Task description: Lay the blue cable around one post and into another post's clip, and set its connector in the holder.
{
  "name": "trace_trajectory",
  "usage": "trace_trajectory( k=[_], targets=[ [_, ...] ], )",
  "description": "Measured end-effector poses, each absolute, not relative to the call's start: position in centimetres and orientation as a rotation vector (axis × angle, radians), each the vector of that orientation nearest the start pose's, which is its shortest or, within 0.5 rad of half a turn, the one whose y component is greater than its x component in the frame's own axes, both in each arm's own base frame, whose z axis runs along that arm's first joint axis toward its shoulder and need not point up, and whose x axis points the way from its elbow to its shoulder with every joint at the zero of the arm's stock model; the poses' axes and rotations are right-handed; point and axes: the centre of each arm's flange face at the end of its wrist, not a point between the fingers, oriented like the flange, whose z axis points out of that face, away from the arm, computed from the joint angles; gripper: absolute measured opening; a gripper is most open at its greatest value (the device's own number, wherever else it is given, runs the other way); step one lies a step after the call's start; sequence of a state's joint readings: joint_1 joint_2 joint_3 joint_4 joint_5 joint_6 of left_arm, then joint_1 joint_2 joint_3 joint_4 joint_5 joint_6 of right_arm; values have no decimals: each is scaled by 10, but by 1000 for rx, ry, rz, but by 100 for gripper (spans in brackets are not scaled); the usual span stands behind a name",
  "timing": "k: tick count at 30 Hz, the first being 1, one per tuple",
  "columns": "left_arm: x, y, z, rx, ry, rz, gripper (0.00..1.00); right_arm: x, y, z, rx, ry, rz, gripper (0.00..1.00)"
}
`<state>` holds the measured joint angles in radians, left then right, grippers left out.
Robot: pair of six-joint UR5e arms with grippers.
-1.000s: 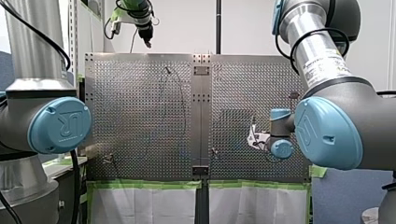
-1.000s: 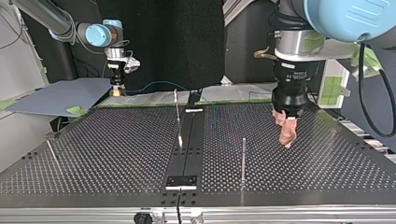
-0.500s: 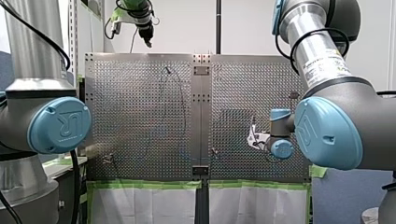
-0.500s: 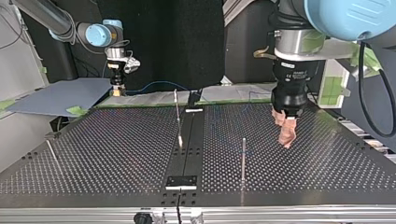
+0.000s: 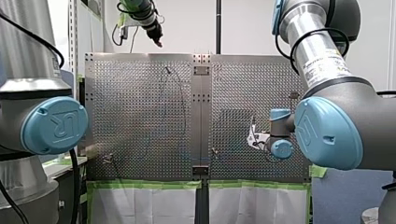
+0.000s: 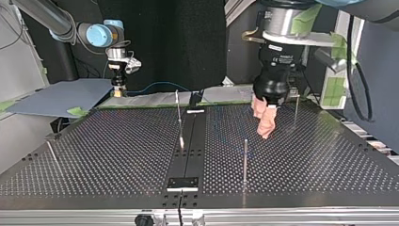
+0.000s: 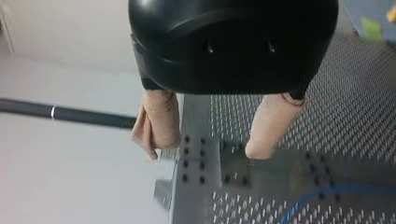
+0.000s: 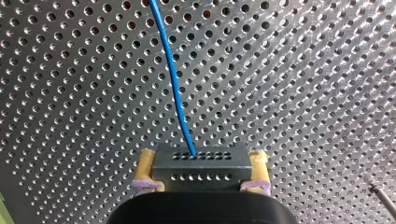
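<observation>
A raised mark of the letters "UR" is showing, tilted, on the blue joint cap (image 5: 55, 125) of my left arm in the front view. A fainter mark is sitting on my right arm's blue cap (image 5: 327, 133), too dim to read. A white label (image 5: 325, 63) is wrapping that arm's silver tube, its lines of print too small to make out. In the top view, white lettering (image 6: 281, 57) is running across the black body above my left hand (image 6: 263, 123), also unreadable.
</observation>
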<state>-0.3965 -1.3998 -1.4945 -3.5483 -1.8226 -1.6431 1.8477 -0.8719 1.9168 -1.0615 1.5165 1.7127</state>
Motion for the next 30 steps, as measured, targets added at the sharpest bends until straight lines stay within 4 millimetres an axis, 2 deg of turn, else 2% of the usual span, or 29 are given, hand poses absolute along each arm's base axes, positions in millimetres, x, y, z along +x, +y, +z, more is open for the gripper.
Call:
trace_trajectory(
  k=[6, 11, 17, 24, 30],
  targets=[
    [315, -268, 538, 142, 1737, -212, 100, 292, -511, 51, 1390, -1137, 1556, 0],
    [320, -288, 505, 207, 1771, -264, 100, 294, -510, 54, 1391, -1116, 1537, 0],
    [321, -311, 464, 231, 1822, -308, 100, 296, -508, 69, 1382, -1112, 1524, 0],
    [317, -333, 413, 208, 1884, -320, 100, 299, -505, 98, 1365, -1117, 1532, 0],
    [308, -349, 371, 186, 1933, -321, 100, 306, -498, 105, 1380, -1114, 1537, 0]
  ],
)
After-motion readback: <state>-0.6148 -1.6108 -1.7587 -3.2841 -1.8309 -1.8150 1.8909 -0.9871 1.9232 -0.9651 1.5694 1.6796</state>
